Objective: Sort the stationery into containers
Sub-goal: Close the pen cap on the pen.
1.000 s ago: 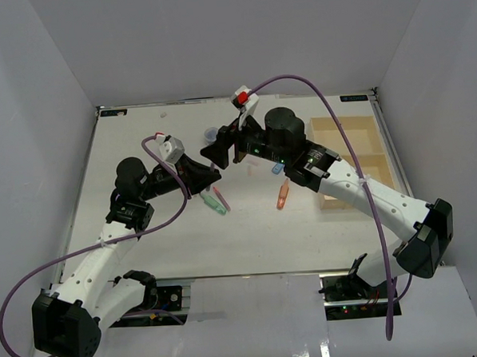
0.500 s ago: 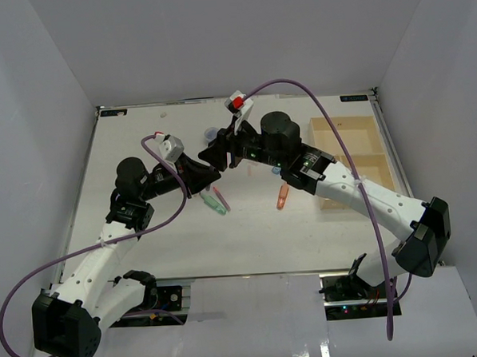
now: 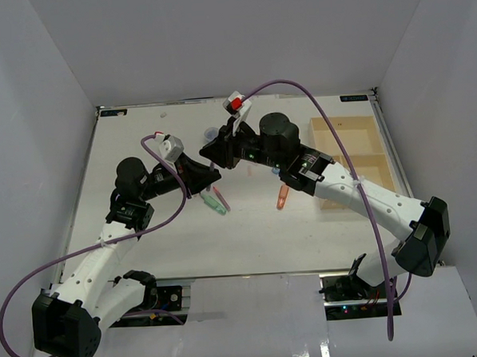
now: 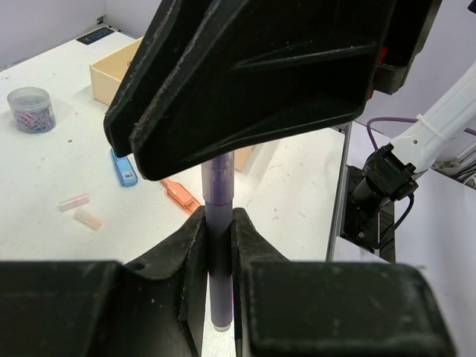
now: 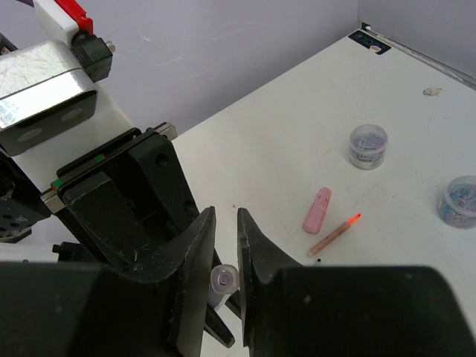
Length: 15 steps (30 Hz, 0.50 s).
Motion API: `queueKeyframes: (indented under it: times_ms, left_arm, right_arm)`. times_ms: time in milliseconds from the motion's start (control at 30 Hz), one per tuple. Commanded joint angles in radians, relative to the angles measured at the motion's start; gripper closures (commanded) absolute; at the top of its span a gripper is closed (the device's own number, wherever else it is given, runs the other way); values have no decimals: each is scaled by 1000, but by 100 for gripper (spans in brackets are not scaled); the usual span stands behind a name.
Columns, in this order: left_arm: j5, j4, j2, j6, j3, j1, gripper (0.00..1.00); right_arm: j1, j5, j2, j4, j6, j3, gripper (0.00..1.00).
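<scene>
My left gripper (image 3: 209, 174) is shut on a purple pen (image 4: 219, 193), which stands upright between its jaws (image 4: 219, 223) above the table. My right gripper (image 3: 214, 154) meets it from the other side and fills the top of the left wrist view (image 4: 253, 74). In the right wrist view the pen's round end (image 5: 223, 281) sits between the right jaws (image 5: 226, 223), touching both. From above, the two grippers partly hide the pen. The beige wooden tray (image 3: 357, 152) with its compartments lies at the far right.
An orange pen (image 3: 282, 196) and green and pink pens (image 3: 214, 202) lie mid-table, with a blue piece (image 3: 276, 168) under the right arm. A pot of clips (image 3: 211, 135) stands behind the grippers. A pink eraser (image 5: 317, 210) and a pencil (image 5: 335, 234) lie further left.
My right gripper moved a little left to the left gripper and its jaws closed round the free end of the purple pen. The left arm held still.
</scene>
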<state>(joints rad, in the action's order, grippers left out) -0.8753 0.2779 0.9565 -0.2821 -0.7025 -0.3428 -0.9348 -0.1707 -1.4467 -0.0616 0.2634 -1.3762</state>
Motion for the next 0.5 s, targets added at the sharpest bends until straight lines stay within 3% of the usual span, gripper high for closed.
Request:
queueKeyframes:
  times_ms: [0,267,467]
  left_arm:
    - [-5,24,-19,-6,-6,-4,100]
    - [-7,37,-24,-15,-9,-4,100]
    - [-1,61,-41,-26,-9,-4,100]
  right_arm:
    - [-10,-10,-11,-43,-6,2,77]
    - [-24,-1,-24,-17,-13,9,92]
    - [-32,20,-35,32,-26,11,92]
